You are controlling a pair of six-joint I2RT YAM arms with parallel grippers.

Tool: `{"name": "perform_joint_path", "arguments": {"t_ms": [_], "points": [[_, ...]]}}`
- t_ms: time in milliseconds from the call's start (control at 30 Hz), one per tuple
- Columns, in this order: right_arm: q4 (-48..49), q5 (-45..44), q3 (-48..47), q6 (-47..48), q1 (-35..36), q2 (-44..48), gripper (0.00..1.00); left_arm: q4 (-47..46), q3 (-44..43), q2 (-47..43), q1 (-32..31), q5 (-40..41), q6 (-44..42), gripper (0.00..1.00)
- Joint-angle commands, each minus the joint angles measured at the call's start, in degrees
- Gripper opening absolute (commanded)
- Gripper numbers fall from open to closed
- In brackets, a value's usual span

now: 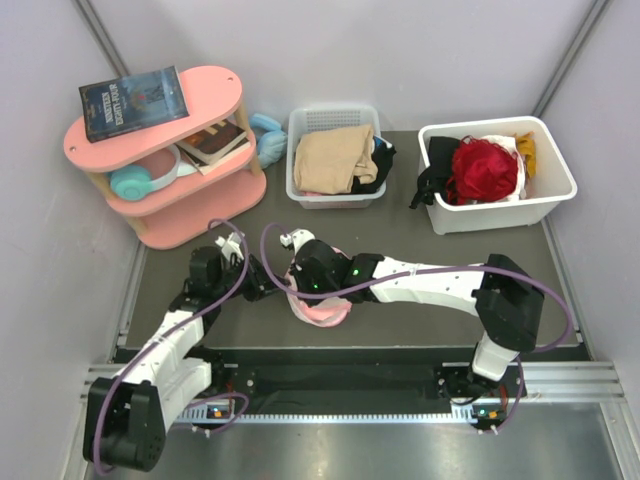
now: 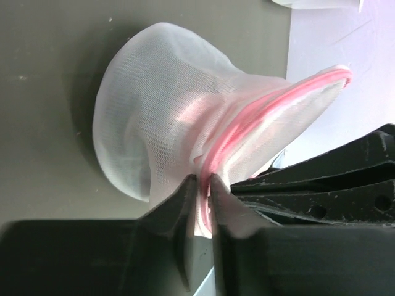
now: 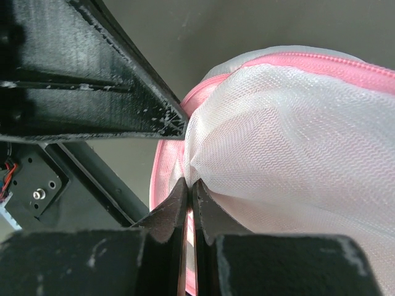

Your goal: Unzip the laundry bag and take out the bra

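The laundry bag [image 1: 322, 310] is a white mesh pouch with pink zipper trim, held between both grippers just above the dark table at centre front. My left gripper [image 1: 270, 286] is shut on the pink zipper trim [image 2: 247, 117], as the left wrist view [image 2: 202, 180] shows. My right gripper [image 1: 300, 272] is shut on a fold of the white mesh [image 3: 290, 135] next to the trim, as the right wrist view [image 3: 189, 183] shows. No dark shape shows through the mesh [image 2: 154, 105]. The pink bra shows faintly through the mesh.
A pink two-tier shelf [image 1: 160, 190] with books and blue headphones stands at the back left. A white basket [image 1: 332, 195] holds beige and black cloth. A white bin [image 1: 497, 210] at the back right holds a red lacy garment [image 1: 484, 168] and a black one.
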State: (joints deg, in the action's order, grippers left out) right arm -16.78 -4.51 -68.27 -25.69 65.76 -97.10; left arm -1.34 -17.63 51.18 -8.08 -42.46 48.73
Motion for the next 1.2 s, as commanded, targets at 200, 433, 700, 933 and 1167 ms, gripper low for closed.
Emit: {"name": "perform_joint_path", "arguments": {"t_ms": [200,433,700,933,1167], "points": [[0.17,1.70,1.38,-2.25,-2.39,9.99,0.00,-1.39,-1.62,-0.37,-1.15,6.76,-1.00,0.00],[0.43,0.65,5.07,-5.24,-5.37,18.16,0.01,3.89,-1.62,-2.75,-1.15,9.23,-2.50,0.00],[1.22,2.05,12.72,-8.94,-13.19,30.38,0.04,9.77,-1.36,-7.49,-1.15,12.13,-3.99,0.00],[-2.03,4.25,16.76,-6.83,-20.22,36.19,0.08,10.66,-0.65,-9.78,-1.15,12.31,-3.64,0.00],[1.39,7.67,19.22,-8.14,-20.49,35.58,0.09,10.13,-1.00,-9.96,-1.15,11.87,-2.94,0.00]]}}
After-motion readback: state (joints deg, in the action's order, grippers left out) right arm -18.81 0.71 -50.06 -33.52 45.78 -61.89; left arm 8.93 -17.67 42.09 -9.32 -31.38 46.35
